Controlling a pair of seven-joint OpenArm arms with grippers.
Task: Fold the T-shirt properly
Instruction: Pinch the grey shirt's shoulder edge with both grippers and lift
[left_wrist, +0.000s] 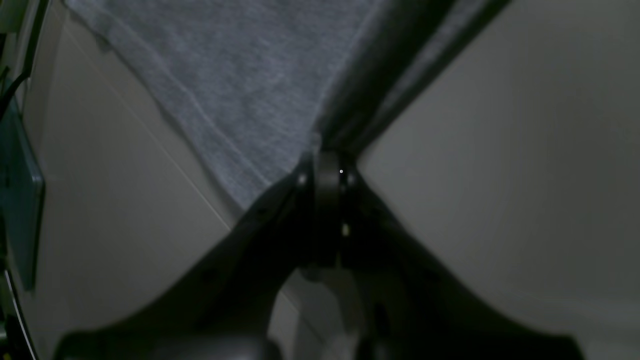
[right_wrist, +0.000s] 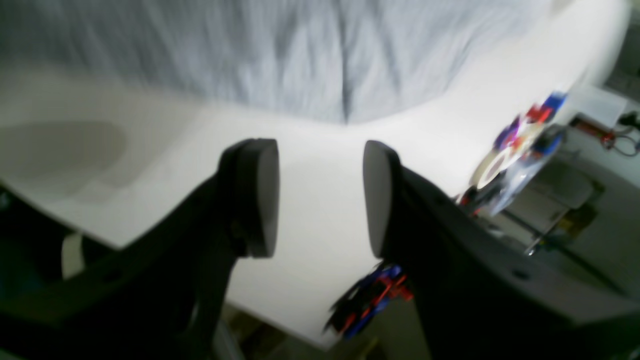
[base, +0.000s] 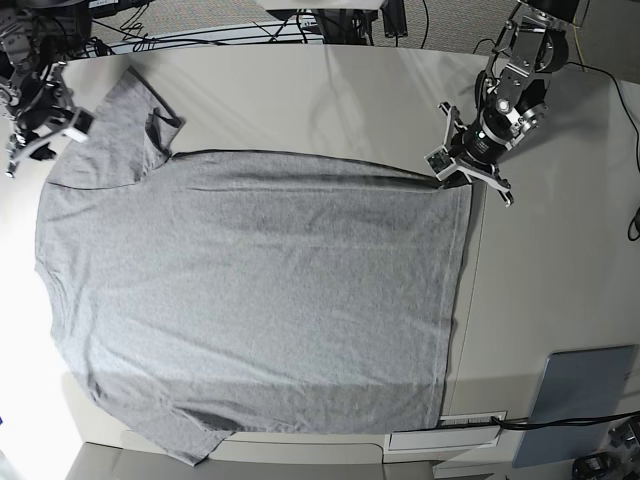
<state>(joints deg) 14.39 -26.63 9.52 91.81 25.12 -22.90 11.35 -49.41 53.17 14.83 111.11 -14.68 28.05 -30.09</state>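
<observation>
Going left to right across the base view, I am holding my right gripper spread, with nothing between its fingers, over the table near its left edge, beside the shoulder and sleeve of the T-shirt. The shirt is lying spread out over the table's left and middle, its collar end facing the left edge, one sleeve reaching toward the bottom edge. At the right, my left gripper is pinching the hem's upper corner, raising a small ridge. I judge I am taking hold for the first fold. Next, my right gripper is needing to grip the shoulder, so both are carrying that side toward the bottom edge together, keeping the cloth taut.
</observation>
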